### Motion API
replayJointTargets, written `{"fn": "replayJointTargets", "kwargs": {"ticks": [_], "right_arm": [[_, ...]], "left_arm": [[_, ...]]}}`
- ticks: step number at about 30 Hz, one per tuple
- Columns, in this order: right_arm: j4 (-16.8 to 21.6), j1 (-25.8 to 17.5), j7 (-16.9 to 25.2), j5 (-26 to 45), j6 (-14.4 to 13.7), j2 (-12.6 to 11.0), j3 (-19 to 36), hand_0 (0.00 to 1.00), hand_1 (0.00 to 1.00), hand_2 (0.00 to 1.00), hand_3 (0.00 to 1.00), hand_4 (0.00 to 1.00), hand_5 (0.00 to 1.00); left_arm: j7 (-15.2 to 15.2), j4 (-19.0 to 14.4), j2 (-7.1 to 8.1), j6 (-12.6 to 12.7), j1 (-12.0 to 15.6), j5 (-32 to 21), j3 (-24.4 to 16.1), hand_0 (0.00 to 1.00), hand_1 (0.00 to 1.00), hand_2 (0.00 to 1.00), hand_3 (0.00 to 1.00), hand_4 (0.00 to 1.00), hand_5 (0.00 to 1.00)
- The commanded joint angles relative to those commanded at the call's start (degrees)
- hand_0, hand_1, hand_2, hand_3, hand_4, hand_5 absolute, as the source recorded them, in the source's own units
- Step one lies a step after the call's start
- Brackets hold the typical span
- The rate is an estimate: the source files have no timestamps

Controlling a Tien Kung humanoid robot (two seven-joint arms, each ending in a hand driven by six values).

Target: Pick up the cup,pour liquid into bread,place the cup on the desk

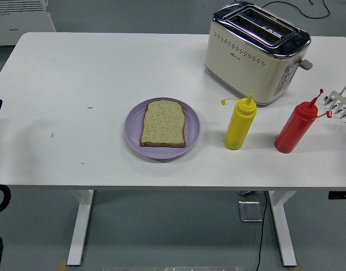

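The white surface (pixel 77 73) stood on two white legs (pixel 81 228) over a grey floor (pixel 173 237). A white appliance (pixel 20 20) was at the far left corner. A black cable (pixel 297 8) lay on the floor behind.

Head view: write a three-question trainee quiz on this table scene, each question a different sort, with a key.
1. True or false: the slice of bread lies on the purple plate.
2. Which bottle stands nearer the plate? A) the yellow squeeze bottle B) the red squeeze bottle C) neither, they are stacked
3. Fill in: behind the two bottles, at the far right of the table, stands a cream and chrome ____.

Key: 1 true. 2 A. 3 toaster.
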Motion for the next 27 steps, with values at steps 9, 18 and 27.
{"fn": "replayJointTargets", "kwargs": {"ticks": [9, 18, 27], "right_arm": [[0.05, -0.08, -0.20, -0.22, 0.16, -0.04, -0.06, 0.783, 0.729, 0.749, 0.801, 0.654, 0.627], [0.07, 0.09, -0.37, -0.45, 0.30, 0.03, 0.09, 0.782, 0.728, 0.746, 0.797, 0.652, 0.626], [0.03, 0.14, -0.35, -0.48, 0.34, 0.10, 0.09, 0.781, 0.726, 0.740, 0.794, 0.649, 0.627]], "left_arm": [[0.01, -0.04, 0.00, 0.01, 0.12, 0.02, 0.00, 0.781, 0.728, 0.723, 0.661, 0.524, 0.933], [0.03, -0.15, 0.00, 0.01, -0.04, 0.00, -0.25, 0.781, 0.728, 0.724, 0.663, 0.525, 0.941], [0.02, -0.16, 0.00, 0.02, -0.10, 0.03, -0.40, 0.781, 0.728, 0.724, 0.663, 0.524, 0.951]]}}
